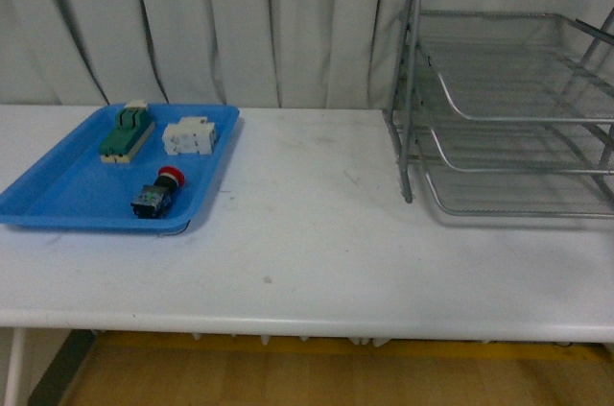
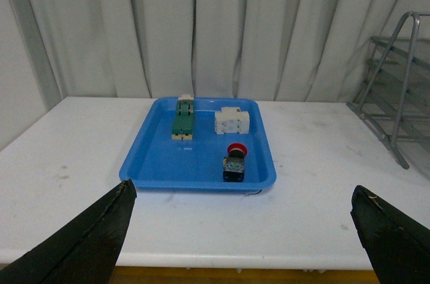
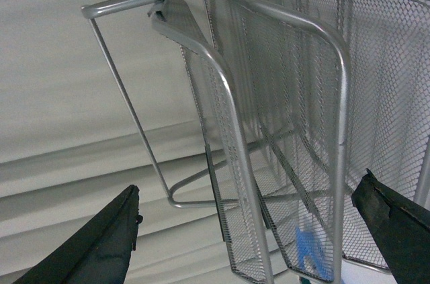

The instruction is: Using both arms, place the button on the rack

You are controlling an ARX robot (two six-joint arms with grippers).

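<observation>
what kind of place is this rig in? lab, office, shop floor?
Probably a staged lab test bench: a plain white table, a white curtain as backdrop, and laid-out props, a blue tray holding the button, plus a wire-mesh rack.

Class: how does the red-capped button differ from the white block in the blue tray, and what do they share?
The button has a round red cap on a dark body; the white block is all white and boxy. The button lies near the front edge of the blue tray; the white block sits further back. Both rest in that tray, not touching.
</observation>
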